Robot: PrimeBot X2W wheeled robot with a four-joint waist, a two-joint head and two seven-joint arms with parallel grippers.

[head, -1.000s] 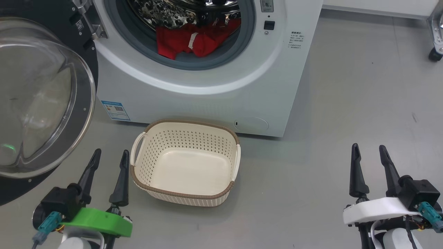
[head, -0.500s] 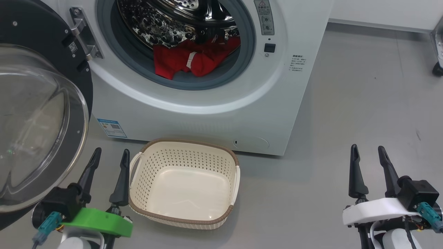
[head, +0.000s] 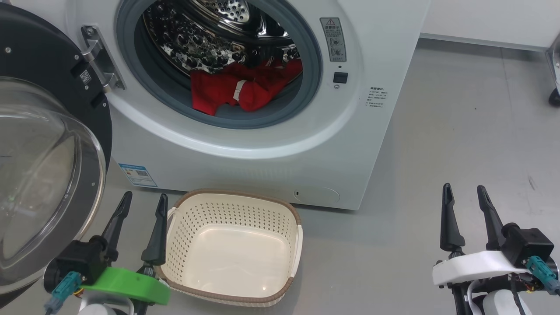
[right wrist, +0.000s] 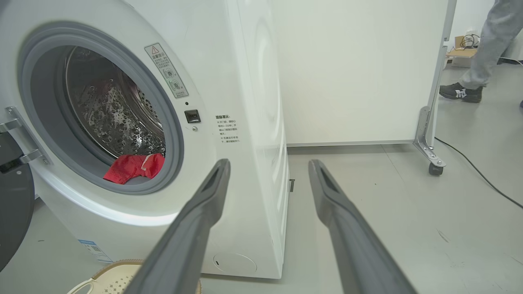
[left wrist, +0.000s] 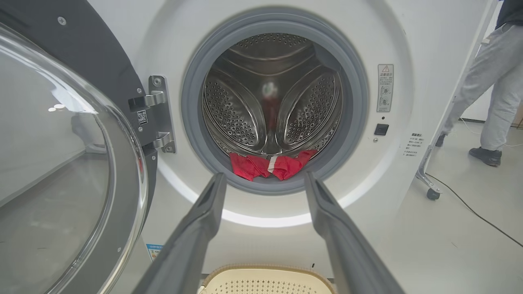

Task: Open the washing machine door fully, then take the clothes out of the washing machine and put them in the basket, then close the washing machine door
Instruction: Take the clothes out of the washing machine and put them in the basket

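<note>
**Two hands held wide and empty, clothes not yet taken out**

Most of the head view is taken up by the washing machine [head: 280, 144], whose round opening is left uncovered. The washing machine door [head: 43, 57] is swung out on its hinge to the robot's left, with its black rim and glass bowl turned clear of the opening. The first step is therefore judged done, and the drum can be reached unhindered.

The basket [head: 236, 194] is set on the floor [head: 459, 122] just in front of the machine's base, below the opening. Nothing is seen in it. It is judged to be placed there so that a garment need only be carried a short way down.

The clothes [head: 245, 89] are bunched at the bottom front of the drum, against the grey gasket, red with a white stripe showing.

The left hand [head: 145, 197] is held low, just beside the basket's left handle, with its fingers apart and nothing between them. In the left wrist view the clothes are framed between its fingers, so it is judged to be aimed at the drum. The right hand [head: 463, 188] is held low, well off to the right of the machine, with its fingers likewise apart and empty.

A reach into the drum is judged to be called for next.
</note>
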